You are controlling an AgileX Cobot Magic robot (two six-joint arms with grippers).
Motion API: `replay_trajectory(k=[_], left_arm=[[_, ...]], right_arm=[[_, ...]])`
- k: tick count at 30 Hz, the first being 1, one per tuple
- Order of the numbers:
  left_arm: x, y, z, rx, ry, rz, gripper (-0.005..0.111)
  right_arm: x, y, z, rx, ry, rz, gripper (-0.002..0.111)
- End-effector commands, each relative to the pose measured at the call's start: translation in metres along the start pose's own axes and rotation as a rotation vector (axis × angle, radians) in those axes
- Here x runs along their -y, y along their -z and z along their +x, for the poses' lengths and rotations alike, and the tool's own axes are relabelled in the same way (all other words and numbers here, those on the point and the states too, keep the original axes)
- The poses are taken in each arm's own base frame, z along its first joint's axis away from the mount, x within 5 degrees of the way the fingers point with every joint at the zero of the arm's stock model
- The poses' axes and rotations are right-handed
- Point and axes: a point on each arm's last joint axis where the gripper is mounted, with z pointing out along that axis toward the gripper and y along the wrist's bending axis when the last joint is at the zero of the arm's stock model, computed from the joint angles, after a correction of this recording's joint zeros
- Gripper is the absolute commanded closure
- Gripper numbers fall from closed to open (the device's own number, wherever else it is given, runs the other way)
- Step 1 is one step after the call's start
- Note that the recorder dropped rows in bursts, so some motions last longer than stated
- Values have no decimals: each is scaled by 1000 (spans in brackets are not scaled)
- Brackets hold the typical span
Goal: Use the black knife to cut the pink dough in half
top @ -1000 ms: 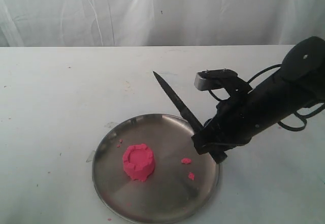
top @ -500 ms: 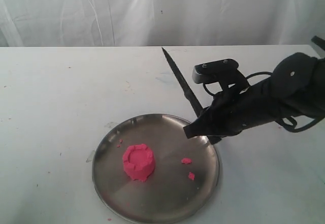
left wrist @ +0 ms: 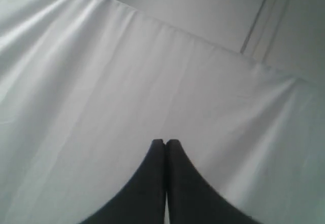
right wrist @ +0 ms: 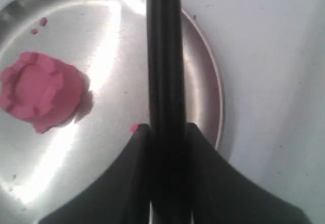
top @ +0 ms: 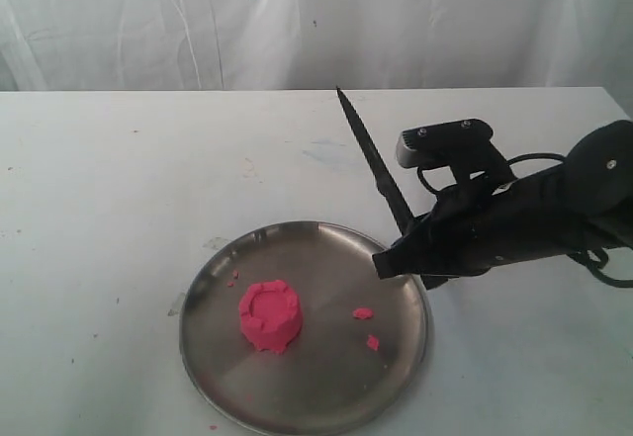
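Observation:
The pink dough [top: 269, 315] is one small round lump with a notched rim, sitting left of centre on the steel plate [top: 307, 396]; it also shows in the right wrist view [right wrist: 40, 89]. My right gripper [top: 394, 258] is shut on the black knife [top: 373, 157] above the plate's right rim, with the blade pointing up and away toward the back. In the right wrist view the knife [right wrist: 165, 56] runs out between the fingers [right wrist: 139, 148] of the gripper [right wrist: 166, 130]. The left gripper [left wrist: 166, 142] is shut on nothing, facing white cloth, and is out of the exterior view.
Small pink crumbs [top: 363, 313] lie on the plate right of the lump, and more [top: 233, 278] near its left rim. The white table [top: 119, 189] stretches around the plate, with a white curtain [top: 297, 21] behind it.
The right arm has swung right and flattened out, carrying the knife; the blade tip rose and shifted toward the back right. The dough lump has not moved.

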Motion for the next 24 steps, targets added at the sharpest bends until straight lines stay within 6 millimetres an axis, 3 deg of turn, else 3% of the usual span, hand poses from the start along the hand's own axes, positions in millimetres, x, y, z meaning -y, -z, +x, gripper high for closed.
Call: replay_trajectory(k=[1, 3, 6, 7, 11, 16, 19, 21, 24], left_arm=[[27, -28, 3, -217, -464, 192, 107], [25, -47, 31, -397, -874, 313, 107], [3, -69, 88, -683, -862, 330, 107], [1, -76, 108, -706, -823, 377, 107], [16, -86, 144, -660, -721, 606, 107], [21, -79, 210, -1044, -833, 816, 107], [25, -72, 237, -1267, -698, 703, 107], [40, -74, 245, -1302, -533, 645, 107], [68, -77, 244, -1310, -415, 764, 107]], right_arm=[[-16, 25, -3, -22, 7, -112, 108], [-25, 40, -12, -17, 56, -176, 108], [-31, 52, -28, -47, 129, -229, 108], [-32, 57, -34, -77, 191, -233, 108], [-28, 70, -38, -216, 292, -180, 108], [-9, 66, -47, -151, 248, 34, 108], [-8, 63, -47, -155, 206, 43, 108], [-8, 63, -47, -159, 205, 42, 108], [-8, 61, -48, -150, 205, 45, 108]])
